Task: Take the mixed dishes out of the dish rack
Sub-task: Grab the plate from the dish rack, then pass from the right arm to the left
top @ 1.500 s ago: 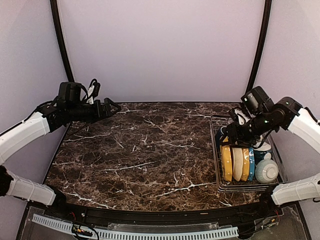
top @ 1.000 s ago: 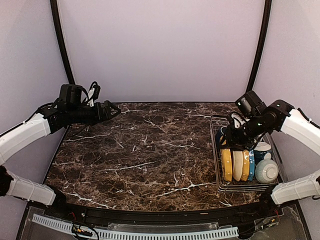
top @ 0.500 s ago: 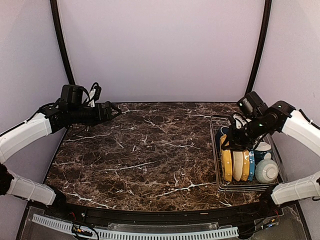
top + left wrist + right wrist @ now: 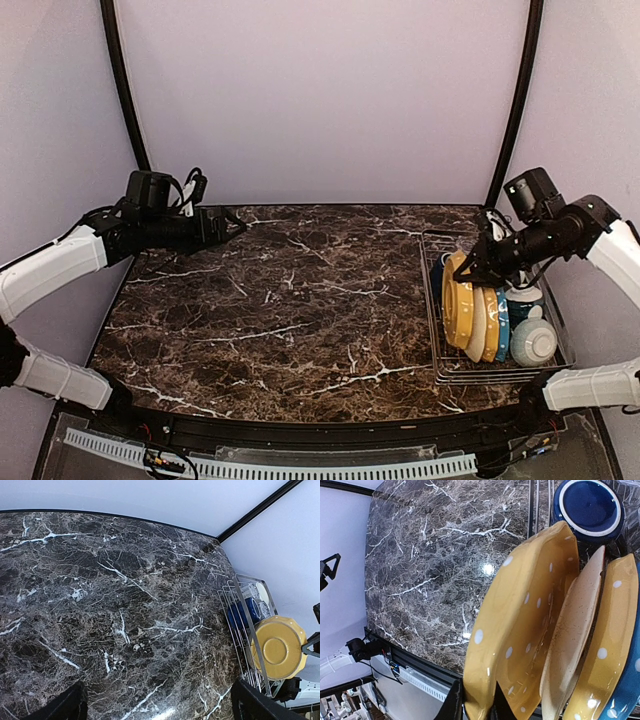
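Your right gripper (image 4: 475, 704) is clamped on the rim of the yellow white-dotted plate (image 4: 520, 625), one finger on each face of the edge, and the wrist view shows the pinch clearly at the bottom of the frame. That plate is the leftmost in the row, it stands higher than its neighbours and leans toward the open table, and its lower part is inside the dish rack (image 4: 433, 300). Right behind it you have a cream plate (image 4: 570, 630), then a second yellow dotted plate (image 4: 607, 645), and a sliver of the blue dotted plate (image 4: 632, 690) at the frame's edge, all standing on edge, packed close. Past the plates, at the far end of the rack, the dark blue cup (image 4: 590, 507) sits mouth toward the wrist camera. On the near right side of the rack a pale teal-and-white bowl (image 4: 533, 342) lies beside the plates. The rack itself sits at the right edge of the dark marble table (image 4: 300, 300). Over on the other side, your left gripper (image 4: 228, 222) hangs above the far left of the table with its fingers spread wide and nothing between them, well apart from the rack. From its camera there may be a clear tumbler (image 4: 247, 591) at the rack's far end, but it is too small to be sure.
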Robot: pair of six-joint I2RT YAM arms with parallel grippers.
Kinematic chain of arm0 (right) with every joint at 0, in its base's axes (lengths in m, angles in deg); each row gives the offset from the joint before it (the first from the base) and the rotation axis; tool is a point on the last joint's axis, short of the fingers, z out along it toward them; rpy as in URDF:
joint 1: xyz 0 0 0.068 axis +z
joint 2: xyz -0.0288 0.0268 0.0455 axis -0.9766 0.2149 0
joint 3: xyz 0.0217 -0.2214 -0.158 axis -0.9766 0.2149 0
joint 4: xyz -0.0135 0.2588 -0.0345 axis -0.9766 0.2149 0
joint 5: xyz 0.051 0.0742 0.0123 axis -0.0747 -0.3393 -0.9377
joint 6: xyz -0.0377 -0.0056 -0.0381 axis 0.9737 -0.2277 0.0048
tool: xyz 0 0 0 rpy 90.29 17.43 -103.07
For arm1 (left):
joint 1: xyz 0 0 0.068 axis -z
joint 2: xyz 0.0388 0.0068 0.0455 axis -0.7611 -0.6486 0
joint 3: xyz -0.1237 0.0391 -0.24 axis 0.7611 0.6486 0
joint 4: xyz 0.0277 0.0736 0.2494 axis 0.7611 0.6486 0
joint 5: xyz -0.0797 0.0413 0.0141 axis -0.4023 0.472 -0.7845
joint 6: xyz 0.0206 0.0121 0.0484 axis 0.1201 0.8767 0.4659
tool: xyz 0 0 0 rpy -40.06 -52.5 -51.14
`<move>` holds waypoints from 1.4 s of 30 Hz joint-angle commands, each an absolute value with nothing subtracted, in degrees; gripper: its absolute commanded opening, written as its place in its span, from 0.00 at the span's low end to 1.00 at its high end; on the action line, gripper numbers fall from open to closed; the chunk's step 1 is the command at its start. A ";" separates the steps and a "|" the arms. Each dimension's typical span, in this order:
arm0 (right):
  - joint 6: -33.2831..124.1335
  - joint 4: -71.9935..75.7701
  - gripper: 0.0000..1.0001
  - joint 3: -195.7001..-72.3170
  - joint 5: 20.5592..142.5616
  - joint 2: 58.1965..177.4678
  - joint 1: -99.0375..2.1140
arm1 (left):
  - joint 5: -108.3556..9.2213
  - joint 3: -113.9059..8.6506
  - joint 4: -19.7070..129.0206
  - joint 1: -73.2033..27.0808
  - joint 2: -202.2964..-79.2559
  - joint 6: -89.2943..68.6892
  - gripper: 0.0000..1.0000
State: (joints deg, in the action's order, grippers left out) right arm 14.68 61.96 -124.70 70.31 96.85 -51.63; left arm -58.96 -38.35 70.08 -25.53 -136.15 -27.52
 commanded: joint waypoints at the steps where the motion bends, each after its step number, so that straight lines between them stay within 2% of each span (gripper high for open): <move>1: 16.03 59.42 0.00 -130.59 65.15 94.98 -52.27 | -59.99 -39.00 69.15 -25.00 -136.61 -27.77 0.99; 11: 29.61 60.99 0.00 -141.96 62.09 94.68 -52.28 | -60.67 -39.75 68.98 -24.78 -137.76 -27.92 0.99; 19: 43.25 47.52 0.00 -145.39 59.75 101.34 -48.98 | -64.30 -41.89 69.06 -24.77 -138.91 -31.50 0.99; 24: 47.57 38.99 0.00 -145.70 69.15 112.42 -41.12 | -65.28 -42.34 70.65 -24.78 -140.85 -43.91 0.99; 27: 50.60 34.49 0.00 -145.74 72.78 119.11 -35.95 | -69.95 -40.48 70.04 -24.78 -142.24 -51.74 0.99; 30: 53.89 29.43 0.00 -144.93 77.59 124.61 -31.03 | -74.70 -35.14 61.21 -24.60 -142.55 -64.25 0.99; 34: 58.55 27.72 0.00 -145.38 84.46 130.94 -25.50 | -75.05 -26.96 48.54 -22.99 -141.85 -76.86 0.99; 42: 62.19 26.49 0.00 -144.87 91.19 137.14 -18.87 | -71.27 -30.60 48.69 -17.14 -146.53 -77.47 0.99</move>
